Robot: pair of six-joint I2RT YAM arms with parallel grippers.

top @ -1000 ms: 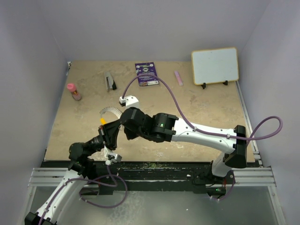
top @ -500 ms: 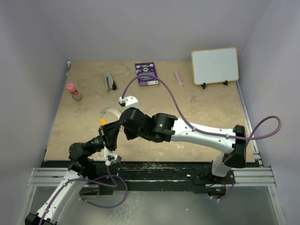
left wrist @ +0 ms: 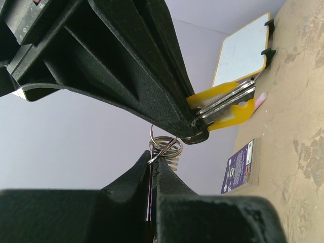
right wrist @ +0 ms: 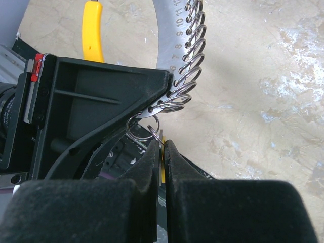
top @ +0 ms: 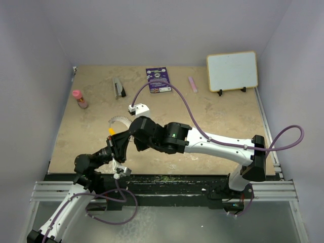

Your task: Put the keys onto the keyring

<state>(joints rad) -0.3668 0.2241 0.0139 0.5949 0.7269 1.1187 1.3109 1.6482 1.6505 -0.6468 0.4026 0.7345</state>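
Over the mottled tan table (top: pixel 228 109), the left gripper (left wrist: pixel 154 166) pinches the keyring (left wrist: pixel 171 146) tip to tip with the right gripper (right wrist: pixel 161 148), itself clamped on the keys (left wrist: pixel 228 101).

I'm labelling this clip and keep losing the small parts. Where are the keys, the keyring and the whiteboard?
keys (left wrist: pixel 237 114): left wrist view, on the yellow head.
keyring (right wrist: pixel 186 66): right wrist view, on its coiled silvery loops.
whiteboard (top: pixel 232 71): top view, on its white face.
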